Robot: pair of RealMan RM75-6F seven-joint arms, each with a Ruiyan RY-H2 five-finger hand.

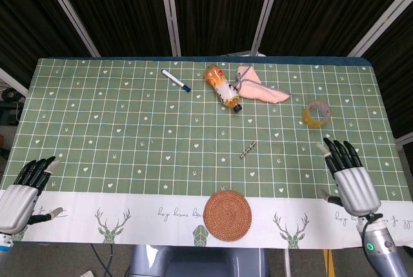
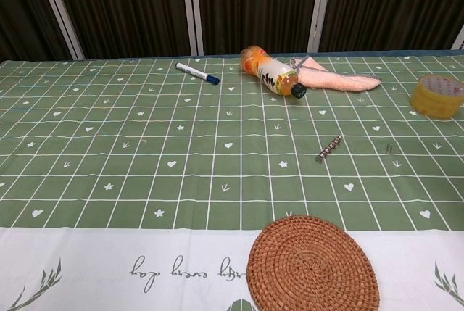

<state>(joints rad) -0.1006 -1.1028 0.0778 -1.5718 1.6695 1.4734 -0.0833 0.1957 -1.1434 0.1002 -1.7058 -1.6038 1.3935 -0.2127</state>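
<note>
Your right hand (image 1: 352,177) hovers over the near right of the table, fingers spread wide, holding nothing; the tape roll (image 1: 317,113) lies just beyond it. Looks like an approach: next, carry farther and left, toward the bottle. Left hand (image 1: 22,190) rests open, near left.

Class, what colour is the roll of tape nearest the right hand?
The roll of tape is translucent yellow; the chest view shows it best.

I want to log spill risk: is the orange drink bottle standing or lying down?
Lying down: the orange plastic drink bottle rests on its side, dark cap on, beside the pink cloth.
</note>
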